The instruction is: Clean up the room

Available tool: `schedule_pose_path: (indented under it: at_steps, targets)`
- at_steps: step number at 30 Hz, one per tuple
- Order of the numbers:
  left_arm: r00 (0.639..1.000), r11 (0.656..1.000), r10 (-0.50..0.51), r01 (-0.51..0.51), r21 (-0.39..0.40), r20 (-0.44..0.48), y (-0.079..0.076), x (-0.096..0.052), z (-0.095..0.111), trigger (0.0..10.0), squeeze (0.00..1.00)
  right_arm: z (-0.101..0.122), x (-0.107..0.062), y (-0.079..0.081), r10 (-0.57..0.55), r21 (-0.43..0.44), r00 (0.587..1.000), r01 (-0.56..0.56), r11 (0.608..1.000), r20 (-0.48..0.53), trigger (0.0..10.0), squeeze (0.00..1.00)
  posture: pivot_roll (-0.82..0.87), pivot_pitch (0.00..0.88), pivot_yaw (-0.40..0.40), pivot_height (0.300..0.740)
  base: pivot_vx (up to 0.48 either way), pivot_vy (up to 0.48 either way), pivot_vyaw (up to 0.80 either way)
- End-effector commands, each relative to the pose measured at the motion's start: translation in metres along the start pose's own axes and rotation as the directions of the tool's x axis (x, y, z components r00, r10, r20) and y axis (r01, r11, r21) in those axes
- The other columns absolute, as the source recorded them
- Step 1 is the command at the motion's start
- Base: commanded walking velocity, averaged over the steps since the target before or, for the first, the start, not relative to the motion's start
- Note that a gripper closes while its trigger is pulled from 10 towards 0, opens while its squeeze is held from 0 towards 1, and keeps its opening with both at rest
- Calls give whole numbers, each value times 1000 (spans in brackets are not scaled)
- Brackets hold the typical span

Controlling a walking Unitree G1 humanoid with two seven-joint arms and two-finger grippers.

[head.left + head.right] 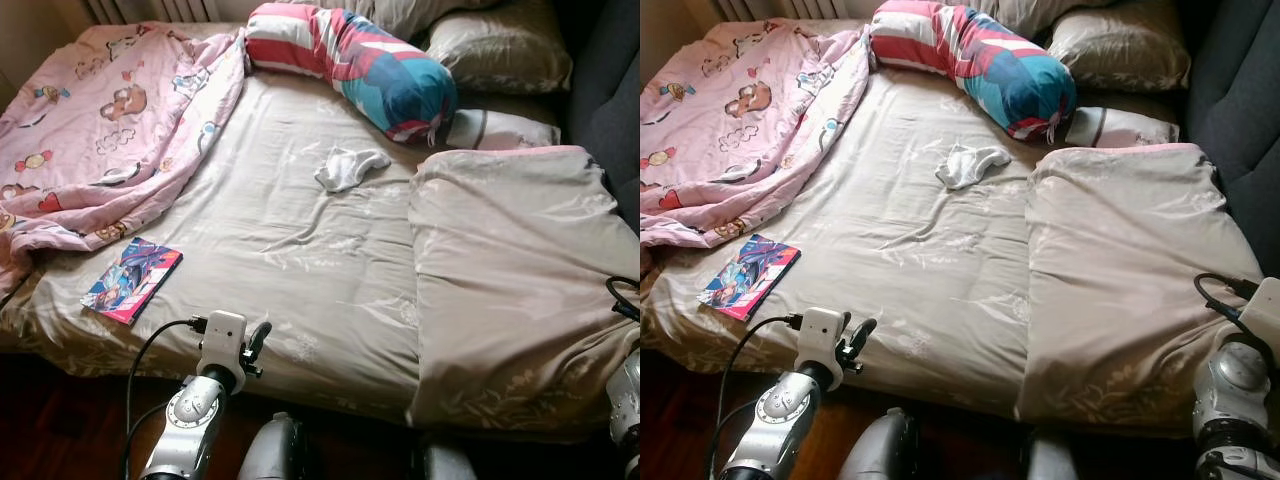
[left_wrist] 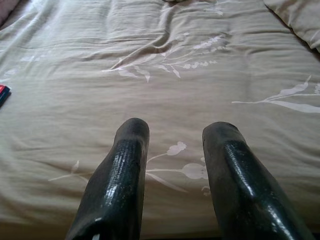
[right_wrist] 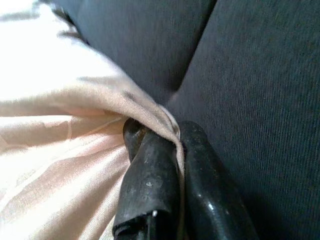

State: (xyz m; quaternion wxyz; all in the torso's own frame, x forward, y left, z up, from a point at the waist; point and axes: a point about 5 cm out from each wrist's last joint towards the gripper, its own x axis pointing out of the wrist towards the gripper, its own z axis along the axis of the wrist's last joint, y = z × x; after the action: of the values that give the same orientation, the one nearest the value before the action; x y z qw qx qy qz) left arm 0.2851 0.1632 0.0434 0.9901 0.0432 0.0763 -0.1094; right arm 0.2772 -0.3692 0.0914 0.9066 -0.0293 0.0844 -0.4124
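Head views: my right claw (image 1: 1265,300) sits at the right edge of the bed (image 1: 300,250), at the folded beige duvet (image 1: 510,260). A book (image 1: 132,279), a white sock (image 1: 349,167), a striped bolster (image 1: 350,65) and a pink quilt (image 1: 100,120) lie in the way of any spread.

Left wrist view: my left claw (image 2: 172,175) hovers open over bare sheet.

Right wrist view: fingers (image 3: 150,180) are closed on the duvet hem beside a dark upholstered wall (image 3: 250,75). I judge the thin hem may slip.
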Motion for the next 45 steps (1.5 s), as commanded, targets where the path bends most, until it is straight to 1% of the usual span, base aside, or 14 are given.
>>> schedule_pose_path:
  at_steps: [1, 2, 8, 9, 10, 11, 20, 21, 22, 23, 24, 29, 32, 45]
  targets:
    - [999, 1000, 7, -7, 2, -33, 3, -5, -10, 10000, 0, -9, 1, -21, -88, -24, 995, 87, 996, -40, 3843, 0, -60, 155, 72, 659, 0, 0, 0]
    - [999, 1000, 6, -6, 1, -32, 2, -5, -10, 10000, 0, -17, -2, -24, -98, -35, 993, 96, 995, -71, 10000, 0, -58, 155, 73, 659, 0, 0, 0]
    - [999, 1000, -4, 4, 0, -38, 1, -5, -11, 10000, 0, -41, -11, -25, -100, -63, 982, 90, 994, -162, 10000, 0, -57, 153, 75, 659, 0, 0, 0]
    - [999, 1000, -4, 4, 0, -37, 1, -5, -11, 10000, 0, -42, -11, -24, -98, -62, 981, 89, 994, -166, 10000, 584, -56, 153, 76, 659, 0, 0, 0]
    - [999, 1000, -4, 4, 0, -37, 1, -5, -11, 10000, 0, -42, -12, -23, -96, -61, 981, 87, 994, -167, 10000, 584, -56, 153, 76, 659, 0, 0, 0]
    - [999, 1000, -4, 4, -1, -36, 1, -4, -11, 10000, 0, -42, -12, -21, -92, -56, 982, 84, 995, -166, 10000, 1000, -57, 152, 77, 659, 0, 0, 0]
    - [999, 1000, -7, 7, -6, -32, 0, -3, -11, 10000, 0, -8, -17, 18, 91, 49, 992, -96, 994, 89, 10000, 1000, -61, 150, 76, 659, 0, 0, 0]
    - [999, 1000, -6, 6, -6, -32, 0, -3, -11, 10000, 0, -5, -19, 23, 126, 64, 985, -134, 989, 117, 10000, 871, -61, 150, 76, 659, 0, 0, 0]
    - [999, 1000, -6, 6, -7, -32, 0, -3, -11, 10000, 0, -2, -20, 26, 150, 75, 979, -161, 984, 138, 10000, 871, -62, 149, 74, 659, 0, 0, 0]
    - [999, 1000, -4, 4, -8, -33, 0, -3, -11, 10000, 0, 1, -22, 33, 192, 75, 968, -206, 976, 162, 10000, 137, -62, 149, 74, 659, 0, 0, 0]
    - [999, 1000, -2, 2, -9, -33, 0, -3, -12, 10000, 0, 4, -25, 40, 235, 72, 955, -251, 965, 183, 10000, 0, -62, 149, 74, 659, 0, 0, 0]
    - [999, 1000, 6, -7, -22, -35, 0, -2, -13, 10000, 0, 3, -43, 70, 395, 80, 892, -420, 904, 219, 10000, 0, -67, 144, 68, 659, 0, 0, 0]
    - [999, 999, 27, -28, -47, -26, 1, -1, -12, 10000, 0, -17, -62, 89, 496, 93, 852, -515, 852, 168, 10000, 0, -59, 143, 62, 659, 0, 0, 0]
    - [983, 974, 123, -146, -175, -137, 17, -7, -35, 10000, 0, -63, -97, 111, 639, 92, 769, -637, 765, 7, 10000, 0, -51, 119, 57, 729, 0, 0, 0]
